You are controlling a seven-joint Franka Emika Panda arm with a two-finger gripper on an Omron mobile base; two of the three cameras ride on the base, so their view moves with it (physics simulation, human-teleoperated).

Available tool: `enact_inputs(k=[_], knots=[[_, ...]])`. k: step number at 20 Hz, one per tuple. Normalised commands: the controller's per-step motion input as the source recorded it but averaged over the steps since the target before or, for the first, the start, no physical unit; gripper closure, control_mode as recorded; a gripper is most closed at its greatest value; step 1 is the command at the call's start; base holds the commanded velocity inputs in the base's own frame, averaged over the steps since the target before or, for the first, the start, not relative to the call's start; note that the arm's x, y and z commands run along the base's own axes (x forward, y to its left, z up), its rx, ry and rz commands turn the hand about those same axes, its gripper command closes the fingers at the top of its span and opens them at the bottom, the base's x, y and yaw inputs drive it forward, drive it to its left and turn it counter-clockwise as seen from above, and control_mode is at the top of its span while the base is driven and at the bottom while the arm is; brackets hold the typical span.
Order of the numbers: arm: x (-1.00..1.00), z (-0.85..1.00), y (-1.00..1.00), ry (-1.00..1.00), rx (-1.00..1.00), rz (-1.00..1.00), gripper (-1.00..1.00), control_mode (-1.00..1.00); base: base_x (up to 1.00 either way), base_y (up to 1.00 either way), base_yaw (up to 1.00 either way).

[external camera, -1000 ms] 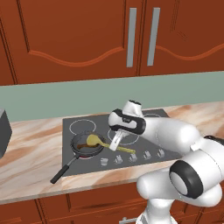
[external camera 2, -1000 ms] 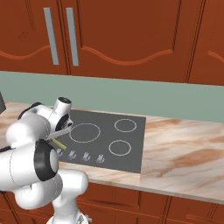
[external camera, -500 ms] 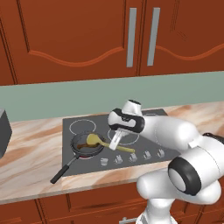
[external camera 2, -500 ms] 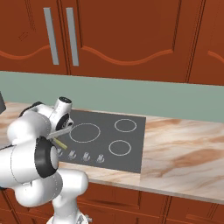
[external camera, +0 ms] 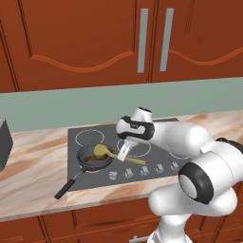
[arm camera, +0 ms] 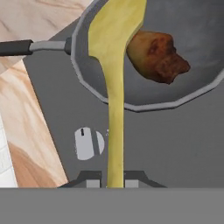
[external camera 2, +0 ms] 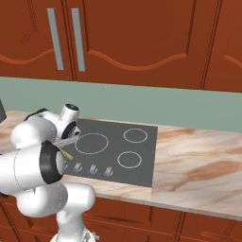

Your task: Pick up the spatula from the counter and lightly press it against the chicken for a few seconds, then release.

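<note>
Over the single pan (arm camera: pixel 197 34), the jaws clench one spatula (arm camera: pixel 114 65), blade beside one chicken piece (arm camera: pixel 158 56).

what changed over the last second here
The arm shifted slightly. The gripper stays shut on the spatula, whose blade sits over the pan at the edge of the chicken. Pan and chicken are where they were.
</note>
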Motion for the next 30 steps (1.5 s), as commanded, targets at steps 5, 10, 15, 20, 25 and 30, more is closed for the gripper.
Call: enact_inputs(k=[5,10,15,20,25,30], knots=[[0.17,0.0,0.0,0.07,-0.02,-0.03,1.0,-1.0,0.0,0.0,0.0],[0.19,0.0,0.0,0.07,-0.02,-0.03,1.0,-1.0,0.0,0.0,0.0],[0.14,-0.05,0.0,0.05,0.0,-0.01,1.0,-1.0,0.0,0.0,0.0],[0.02,-0.17,0.04,0.02,0.0,0.0,1.0,-1.0,0.0,0.0,0.0],[0.0,-0.14,0.07,0.01,-0.02,0.0,1.0,-1.0,0.0,0.0,0.0],[0.0,-0.04,0.03,0.0,-0.03,0.0,1.0,-1.0,0.0,0.0,0.0]])
